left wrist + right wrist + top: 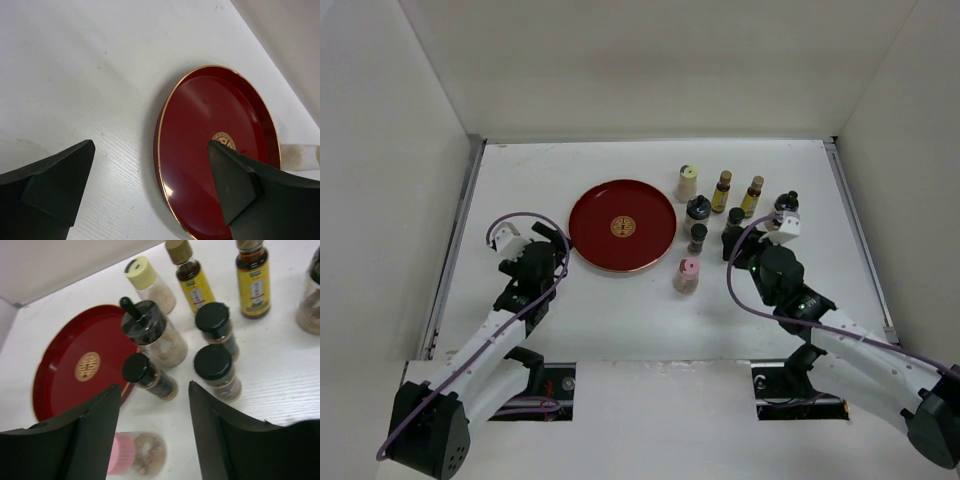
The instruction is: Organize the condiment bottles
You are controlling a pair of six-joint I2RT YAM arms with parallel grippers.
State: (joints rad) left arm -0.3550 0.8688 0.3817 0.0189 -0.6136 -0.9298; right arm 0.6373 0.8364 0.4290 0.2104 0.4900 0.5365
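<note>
Several condiment bottles stand right of the red round tray [622, 225]. They are a cream-capped one [687, 182], two slim amber ones [721, 191] [752, 196], a knob-lidded jar [698, 210], dark-capped ones [697, 237] [734, 222] [786, 205] and a pink-capped one [687, 274]. My right gripper [735, 250] is open and empty. In the right wrist view it [155, 400] hangs above the pink-capped bottle [132, 454], just short of a dark-capped one [149, 376]. My left gripper [552, 245] is open and empty, just left of the tray.
The tray is empty, with a gold emblem [622, 226] at its centre. White walls close the table at the left, back and right. Bare white table lies left of and in front of the tray.
</note>
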